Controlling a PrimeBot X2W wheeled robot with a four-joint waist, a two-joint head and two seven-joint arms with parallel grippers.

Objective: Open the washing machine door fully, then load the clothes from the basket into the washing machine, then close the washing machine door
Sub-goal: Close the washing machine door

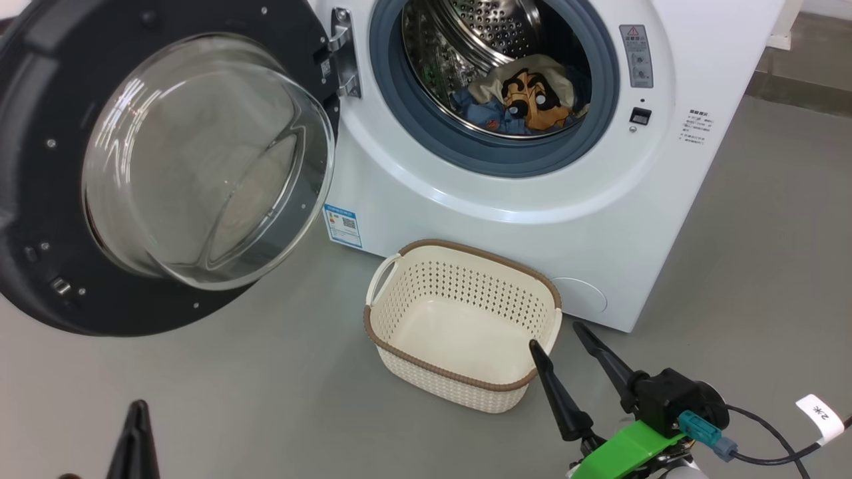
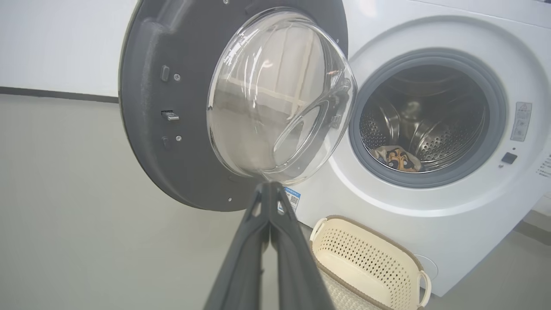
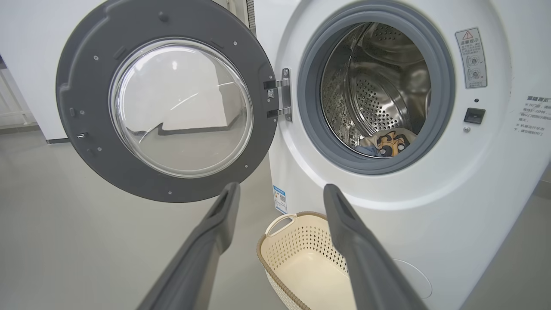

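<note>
Nearest, at the lower left of the head view: left jaws pressed flat together, empty, fingers (image 1: 136,442) pointing up, arm behind them cut off by the bottom edge. From the left wrist, same closed tip aimed at the lower edge of the glass bowl (image 2: 275,94) of the door (image 2: 146,129); touching or apart, cannot tell. Lower right: right jaws spread wide, holding nothing, fingers (image 1: 560,396) slanting up and left, one tip overlapping the near right corner of the basket (image 1: 432,386) in the head view, contact unclear. Behind them a green bracket (image 1: 622,452) and a black cable (image 1: 765,426), wrist cut off below. Next, on the grey floor (image 1: 266,386), just before the washing machine (image 1: 466,226): basket upright, cream, perforated, brown-rimmed, bare bottom showing. Further left, door swung wide open on its hinge (image 1: 343,53), inner face toward the camera, clear bowl bulging out, dark rim clipped by the left edge. Farthest, inside the steel drum (image 1: 479,33), past the grey gasket (image 1: 393,100): clothes (image 1: 526,100), crumpled low, blue fabric with a cream patch printed in orange and black, lower part hidden behind the gasket lip. Label print on the machine front too small to read.
</note>
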